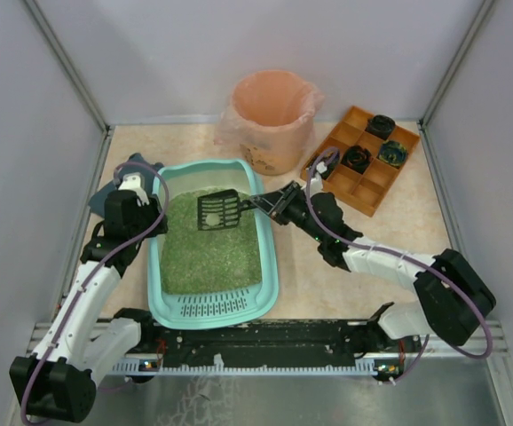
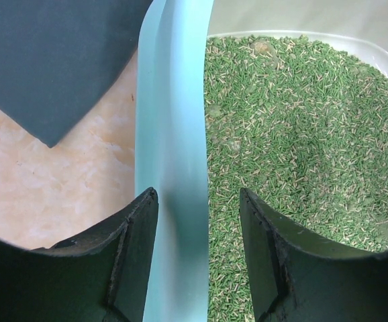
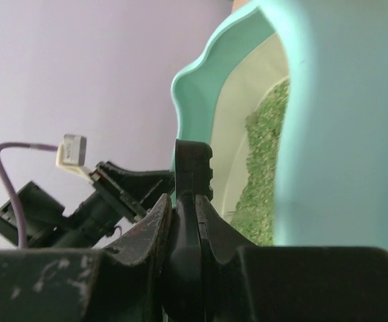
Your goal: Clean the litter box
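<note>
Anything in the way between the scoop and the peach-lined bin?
Only the litter box's far rim lies between the scoop, held over the litter by the right gripper, and the bin. Nothing else visible blocks that path.

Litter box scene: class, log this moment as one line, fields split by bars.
left gripper open, straddling litter box rim | right gripper shut on scoop handle | scoop head over litter, far end

The litter box (image 2: 174,121) is smooth, slightly glossy teal plastic. The litter (image 2: 301,134) inside it is rough green grains. The scoop (image 1: 219,210) over it is matt black plastic.
</note>
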`<state>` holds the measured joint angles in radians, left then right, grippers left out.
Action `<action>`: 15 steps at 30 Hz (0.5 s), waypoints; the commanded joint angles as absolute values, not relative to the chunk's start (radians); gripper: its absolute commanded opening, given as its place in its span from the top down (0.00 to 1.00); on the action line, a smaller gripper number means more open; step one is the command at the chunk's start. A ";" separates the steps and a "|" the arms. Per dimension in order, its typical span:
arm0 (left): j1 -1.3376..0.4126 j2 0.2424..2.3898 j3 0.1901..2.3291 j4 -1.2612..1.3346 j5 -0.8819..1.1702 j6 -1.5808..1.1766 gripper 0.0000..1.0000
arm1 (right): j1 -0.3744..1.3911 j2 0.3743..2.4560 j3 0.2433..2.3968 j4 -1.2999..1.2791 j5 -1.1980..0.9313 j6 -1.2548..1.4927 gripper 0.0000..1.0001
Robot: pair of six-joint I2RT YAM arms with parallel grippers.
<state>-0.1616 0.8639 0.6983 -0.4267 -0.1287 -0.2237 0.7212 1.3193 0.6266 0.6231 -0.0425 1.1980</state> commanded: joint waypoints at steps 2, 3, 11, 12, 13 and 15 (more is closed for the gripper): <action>-0.166 0.869 0.702 -0.421 -0.133 -0.219 0.42 | 0.669 1.277 0.629 0.677 -0.062 1.251 1.00; -0.166 0.867 0.702 -0.422 -0.136 -0.219 0.42 | 0.666 1.259 0.615 0.660 -0.031 1.264 1.00; -0.166 0.874 0.706 -0.424 -0.126 -0.217 0.43 | 0.677 1.304 0.660 0.641 -0.105 1.237 1.00; -0.166 0.873 0.708 -0.429 -0.131 -0.218 0.43 | 0.669 1.288 0.623 0.655 -0.072 1.270 1.00; -0.166 0.869 0.706 -0.426 -0.136 -0.220 0.43 | 0.672 1.286 0.614 0.676 -0.066 1.280 1.00; -0.166 0.862 0.697 -0.413 -0.138 -0.217 0.43 | 0.707 1.320 0.676 0.665 -0.136 1.238 1.00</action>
<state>-0.1616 0.8726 0.6983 -0.4274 -0.1307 -0.2237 0.6884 1.3273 0.6350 0.6094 -0.1089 1.2358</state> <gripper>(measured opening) 0.568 0.162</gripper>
